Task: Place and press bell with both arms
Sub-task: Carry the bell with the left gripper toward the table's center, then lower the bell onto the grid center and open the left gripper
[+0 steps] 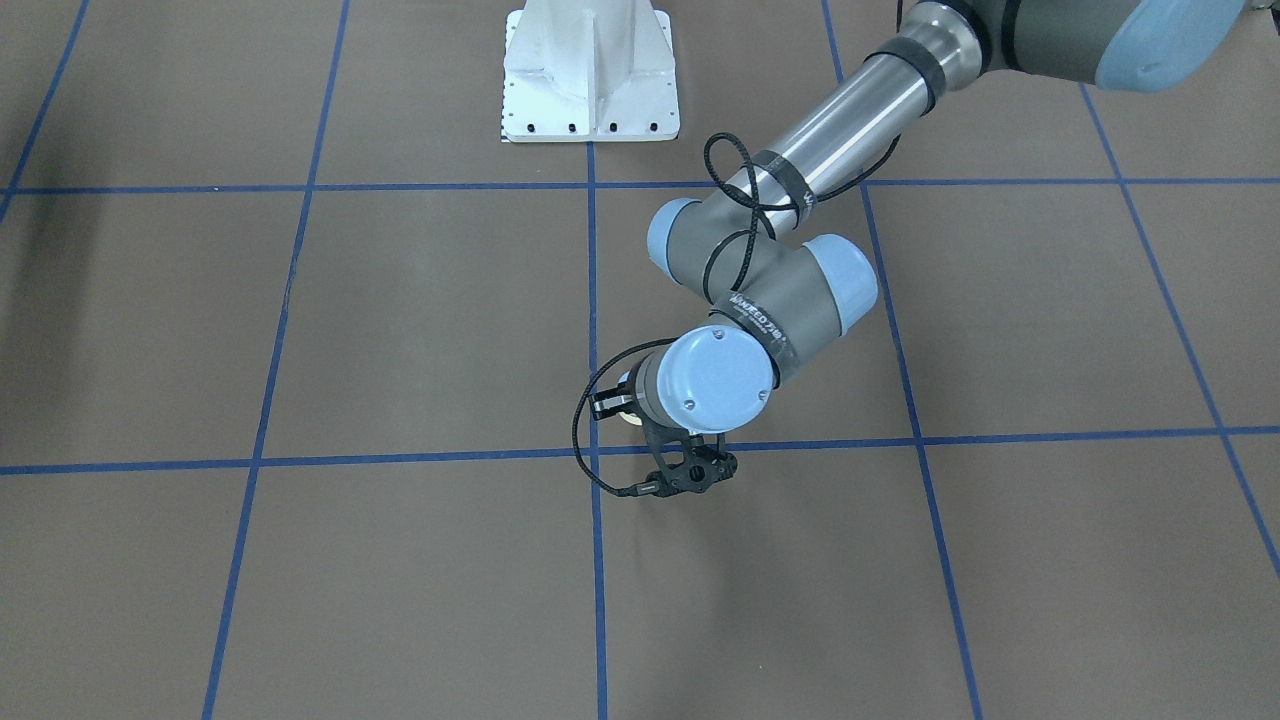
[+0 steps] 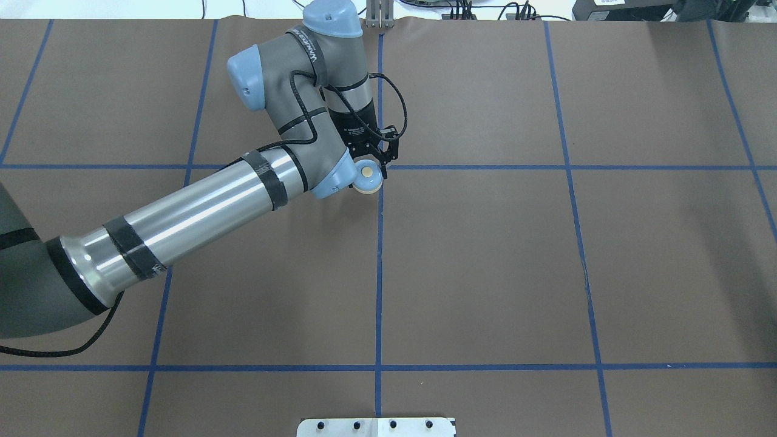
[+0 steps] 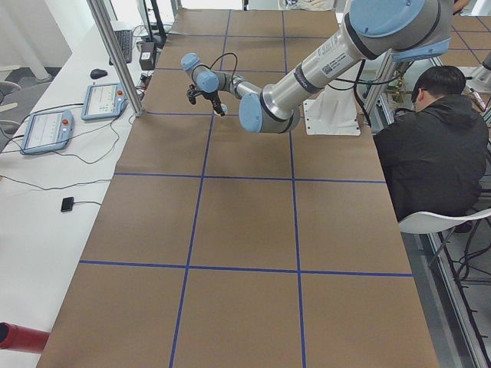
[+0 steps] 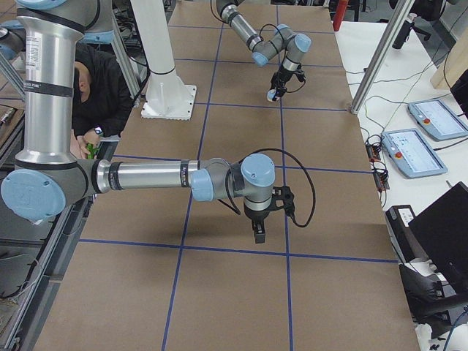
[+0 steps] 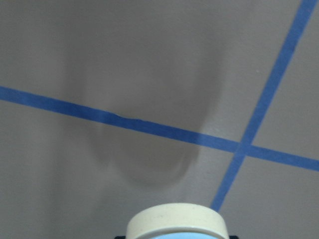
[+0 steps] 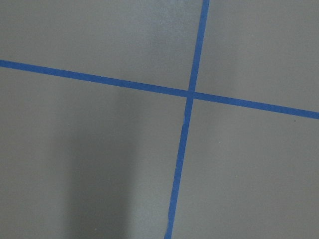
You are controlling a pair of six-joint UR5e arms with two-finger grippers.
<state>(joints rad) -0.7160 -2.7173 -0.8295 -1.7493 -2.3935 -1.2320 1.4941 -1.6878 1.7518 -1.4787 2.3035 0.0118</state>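
Nearest to me in the right-end view, the right arm (image 4: 146, 175) hung well off to the right side of the white pedestal (image 4: 167, 93). Its right gripper (image 4: 258, 232) pointed straight down over the brown paper (image 4: 234, 307). I could not tell whether that claw was released or clenched, and its wrist camera showed only a blue tape crossing (image 6: 190, 93).

Farther off, straight out across the table from the pedestal, the left arm (image 2: 200, 206) had its left gripper (image 2: 373, 165) clenched around the bell (image 2: 368, 177). The bell was upright, with its cream button (image 2: 367, 173) on top. In the left wrist view a shadow (image 5: 144, 149) lay apart from the base ring (image 5: 174, 219), so I took it that the bell hung just above the paper, not on it.

I judged this to be the placing step. The next move called for a short, level descent, a release and a clean retreat. Only then could the right arm cross over and press the button.
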